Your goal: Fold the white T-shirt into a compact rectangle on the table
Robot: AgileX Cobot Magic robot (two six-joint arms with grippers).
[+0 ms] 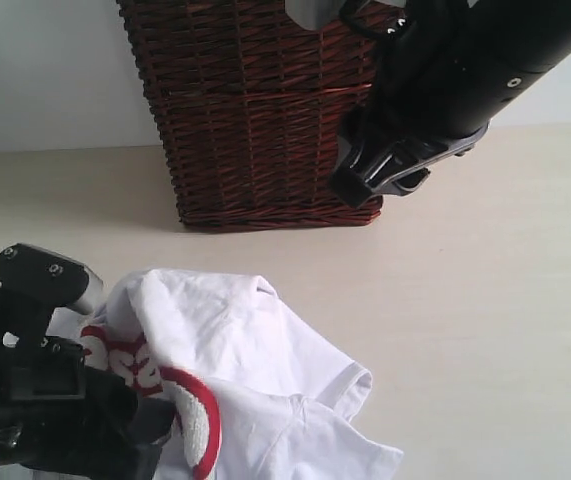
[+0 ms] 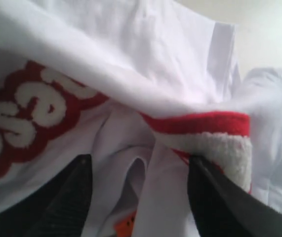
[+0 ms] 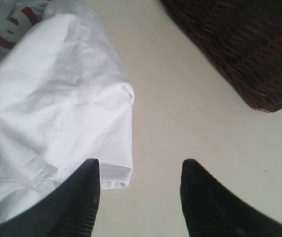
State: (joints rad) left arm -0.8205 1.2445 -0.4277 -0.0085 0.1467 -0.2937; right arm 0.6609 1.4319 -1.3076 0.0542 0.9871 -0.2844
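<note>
A pale beige table [image 1: 485, 300] stretches in front of a dark wicker basket [image 1: 255, 120], and the T-shirt [image 1: 255, 340] lies crumpled at the exterior view's lower left. The left gripper [image 2: 140, 158] stands with jaws apart over the bunched, red-lettered cloth. The right gripper [image 3: 140, 162] hangs spread and empty above bare table, just beside the shirt's hem.

The table [image 1: 485, 300] bears the crumpled white T-shirt [image 1: 265, 340] — and, seemingly, a wicker basket [image 1: 255, 110].
</note>
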